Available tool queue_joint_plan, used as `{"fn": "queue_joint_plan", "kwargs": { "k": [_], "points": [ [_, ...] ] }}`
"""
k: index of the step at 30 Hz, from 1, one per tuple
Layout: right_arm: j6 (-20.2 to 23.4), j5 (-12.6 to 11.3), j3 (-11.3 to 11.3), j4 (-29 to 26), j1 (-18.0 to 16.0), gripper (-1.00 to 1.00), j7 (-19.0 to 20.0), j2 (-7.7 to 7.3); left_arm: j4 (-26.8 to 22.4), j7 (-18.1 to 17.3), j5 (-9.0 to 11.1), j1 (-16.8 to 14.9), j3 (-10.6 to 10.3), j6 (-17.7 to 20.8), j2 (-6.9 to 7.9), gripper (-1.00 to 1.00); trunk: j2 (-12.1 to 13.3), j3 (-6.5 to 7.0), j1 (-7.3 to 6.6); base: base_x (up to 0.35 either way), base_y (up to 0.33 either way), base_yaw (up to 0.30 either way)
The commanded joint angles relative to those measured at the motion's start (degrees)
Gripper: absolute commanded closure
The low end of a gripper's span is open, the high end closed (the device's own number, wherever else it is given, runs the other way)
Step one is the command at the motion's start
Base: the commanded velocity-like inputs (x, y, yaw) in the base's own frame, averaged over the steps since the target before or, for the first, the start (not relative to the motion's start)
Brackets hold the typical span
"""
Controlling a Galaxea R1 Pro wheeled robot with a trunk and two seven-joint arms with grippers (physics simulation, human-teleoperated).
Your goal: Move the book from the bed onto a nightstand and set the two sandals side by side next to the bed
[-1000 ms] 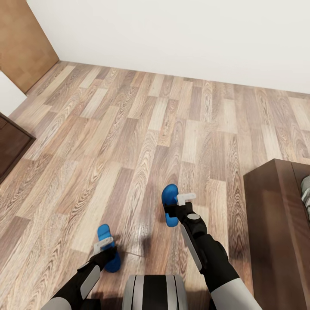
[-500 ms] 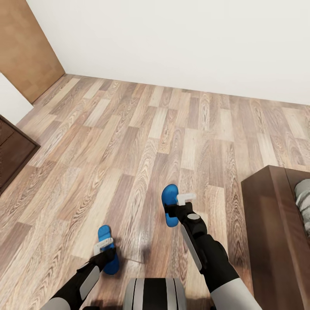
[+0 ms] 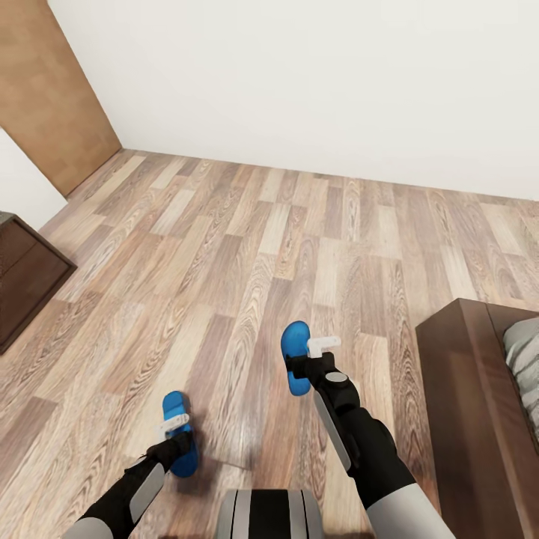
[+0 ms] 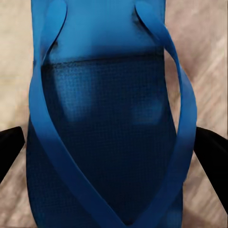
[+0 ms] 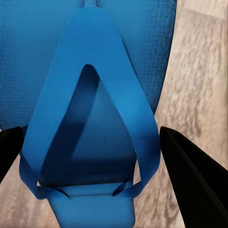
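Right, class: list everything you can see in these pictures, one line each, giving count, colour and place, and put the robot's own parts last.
Sandals: two, bright blue; one at the left pincer, one at the right pincer, apart from each other.
Floor: one, light brown planks.
Wall: one, white, far side.
Door: one, light brown, far left.
Cabinet: one, dark brown, left edge.
Bed: one, dark brown frame, pale grey mattress, right edge.
Left pincer: one, fingers either side of its sandal.
Right pincer: one, likewise.

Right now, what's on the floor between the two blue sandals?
Nothing: in the head view, bare wood-plank floor separates the left sandal, at the left end effector, from the right sandal, at the right end effector.
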Motion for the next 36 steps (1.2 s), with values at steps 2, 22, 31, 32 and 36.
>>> {"fn": "queue_joint_plan", "kwargs": {
  "k": [2, 22, 31, 32, 36],
  "points": [
    [0.3, -0.1, 0.2, 0.2, 0.0, 1.0, -0.3, -0.01, -0.2, 0.3, 0.6, 0.0, -0.5, 0.1, 1.47, 1.0, 0.0, 0.41, -0.06, 0.0, 0.0, 0.0],
    [0.2, -0.1, 0.1, 0.3, 0.0, 1.0, -0.3, -0.02, -0.2, 0.3, 0.5, 0.0, -0.6, -0.6, 2.94, 1.0, 0.3, 4.84, -0.57, 0.0, 0.0, 0.0],
    [0.1, -0.1, 0.1, 0.3, 0.0, 1.0, -0.3, -0.08, 0.0, 0.3, -3.8, 0.0, -0.5, -1.5, 3.14, 1.0, 0.4, 6.84, -0.8, 0.0, 0.0, 0.0],
    [0.1, -0.1, 0.1, 0.3, 0.0, 1.0, -0.3, -0.08, 0.0, 0.3, -4.0, 0.0, -0.5, -1.5, 3.14, 1.0, 0.4, 7.06, -0.83, 0.0, 0.0, 0.0],
    [0.0, -0.1, 0.0, 0.4, 0.0, 1.0, -0.3, -0.09, 0.0, 0.3, -4.4, 0.0, -0.5, -1.6, 3.14, 1.0, 0.5, 7.95, -0.93, 0.0, 0.0, 0.0]
  ]
}}
